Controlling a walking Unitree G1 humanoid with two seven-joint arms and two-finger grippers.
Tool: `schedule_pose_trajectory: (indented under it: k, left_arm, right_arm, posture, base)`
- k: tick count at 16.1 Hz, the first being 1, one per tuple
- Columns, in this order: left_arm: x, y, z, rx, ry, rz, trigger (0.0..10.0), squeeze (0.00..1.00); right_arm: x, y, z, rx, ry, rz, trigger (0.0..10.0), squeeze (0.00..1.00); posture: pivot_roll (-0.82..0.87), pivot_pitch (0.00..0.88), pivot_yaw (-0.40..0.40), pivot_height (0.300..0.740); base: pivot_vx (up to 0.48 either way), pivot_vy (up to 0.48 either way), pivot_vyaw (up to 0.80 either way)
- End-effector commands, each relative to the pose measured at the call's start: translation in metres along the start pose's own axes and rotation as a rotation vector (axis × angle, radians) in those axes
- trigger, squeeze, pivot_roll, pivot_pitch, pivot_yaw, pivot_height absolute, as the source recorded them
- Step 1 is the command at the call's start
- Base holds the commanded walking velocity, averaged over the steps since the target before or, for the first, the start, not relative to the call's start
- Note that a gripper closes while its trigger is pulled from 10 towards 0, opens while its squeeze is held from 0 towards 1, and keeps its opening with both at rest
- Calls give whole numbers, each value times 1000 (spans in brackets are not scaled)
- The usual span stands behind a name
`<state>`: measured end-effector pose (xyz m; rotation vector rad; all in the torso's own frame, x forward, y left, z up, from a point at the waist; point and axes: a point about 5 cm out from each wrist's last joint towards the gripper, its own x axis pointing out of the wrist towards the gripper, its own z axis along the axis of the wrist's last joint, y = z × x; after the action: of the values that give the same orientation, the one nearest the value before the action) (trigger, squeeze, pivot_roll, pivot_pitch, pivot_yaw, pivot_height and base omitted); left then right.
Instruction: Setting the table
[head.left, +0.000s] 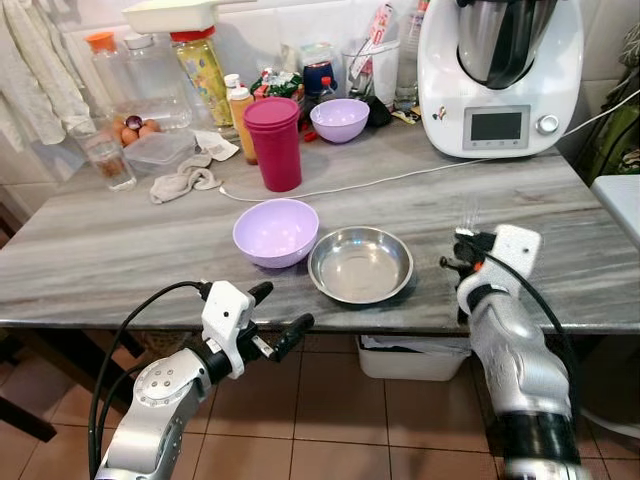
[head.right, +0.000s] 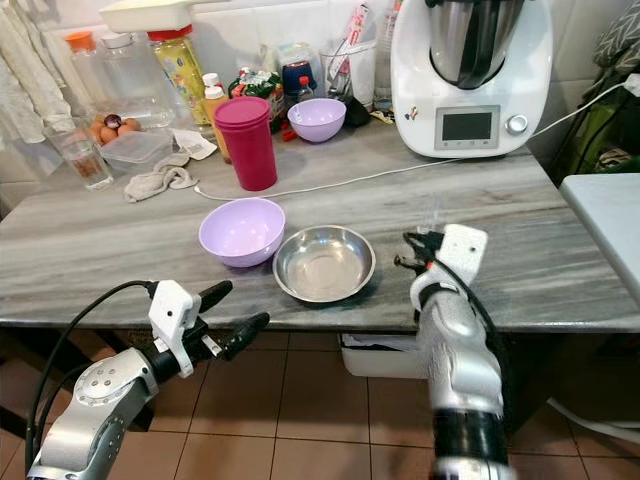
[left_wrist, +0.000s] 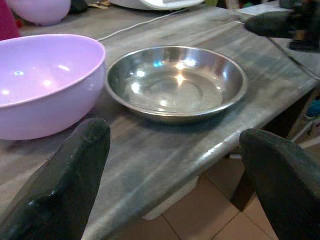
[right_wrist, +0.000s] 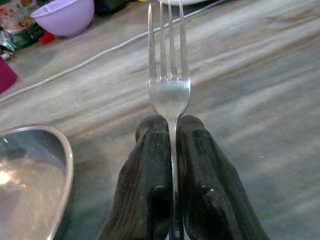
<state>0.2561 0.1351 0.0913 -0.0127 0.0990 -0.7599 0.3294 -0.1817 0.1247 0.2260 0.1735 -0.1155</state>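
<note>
Spread wide off the table's near edge, the left gripper (head.left: 275, 310) idles, short of the lilac bowl (head.left: 275, 231) and steel dish (head.left: 360, 264), while the right gripper (right_wrist: 171, 131) pinches a fork (right_wrist: 169, 60), best lowered flat just right of the dish.

even, soft indoor light, bright enough throughout. small white glints sit in the steel dish (left_wrist: 176, 82) just ahead of the left pincer (left_wrist: 175, 165), whose near fingers (left_wrist: 65, 185) blur. the fork (right_wrist: 169, 75) in the right pincer (right_wrist: 172, 135) stays sharp; the tabletop (right_wrist: 260, 100) beyond softens.
</note>
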Motion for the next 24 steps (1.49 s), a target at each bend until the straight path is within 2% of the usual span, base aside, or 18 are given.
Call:
schedule_pose_trajectory:
  k: [1, 3, 5, 9, 13, 20, 21, 22, 24]
  left_arm:
    - [-3, 0, 4, 13, 0, -8, 10000, 0]
    - [-4, 0, 3, 13, 6, -9, 10000, 0]
    - [-5, 0, 4, 14, 6, -12, 10000, 0]
    - [-4, 1, 7, 19, -6, -23, 10000, 0]
    - [-3, 2, 9, 23, -8, -20, 10000, 0]
    - [-2, -3, 9, 16, -8, -36, 10000, 0]
    - [-2, -4, 10, 19, -9, -39, 10000, 0]
    - [-2, -4, 10, 24, -11, -44, 10000, 0]
    - [-2, -5, 10, 24, -11, -47, 10000, 0]
  right_arm:
    - [6, 5, 5, 22, -4, 24, 10000, 0]
    - [14, 1, 3, 33, 15, -1, 10000, 0]
    - [20, 4, 2, 62, 33, 4, 10000, 0]
    - [29, 12, -4, 63, 67, -1, 10000, 0]
    - [33, 14, -9, 69, 93, 4, 10000, 0]
    - [37, 10, -20, 54, 124, -7, 10000, 4]
    - [37, 10, -21, 53, 126, -8, 10000, 741]
    - [38, 9, -22, 51, 130, -7, 10000, 796]
    - [38, 9, -23, 49, 129, -6, 10000, 804]
  posture:
    - [-264, 0, 119, 740]
    - [-258, 0, 121, 740]
    - [-251, 0, 121, 740]
    - [-242, 0, 120, 740]
    - [-239, 0, 119, 740]
    - [-239, 0, 119, 740]
    - [-239, 0, 119, 740]
    - [-239, 0, 118, 740]
    - [-239, 0, 120, 740]
  base:
    - [0, 0, 0]
    - [0, 0, 0]
    - [0, 0, 0]
    - [0, 0, 0]
    - [0, 0, 0]
    - [0, 0, 0]
    - [0, 0, 0]
    - [0, 0, 0]
    - [0, 0, 0]
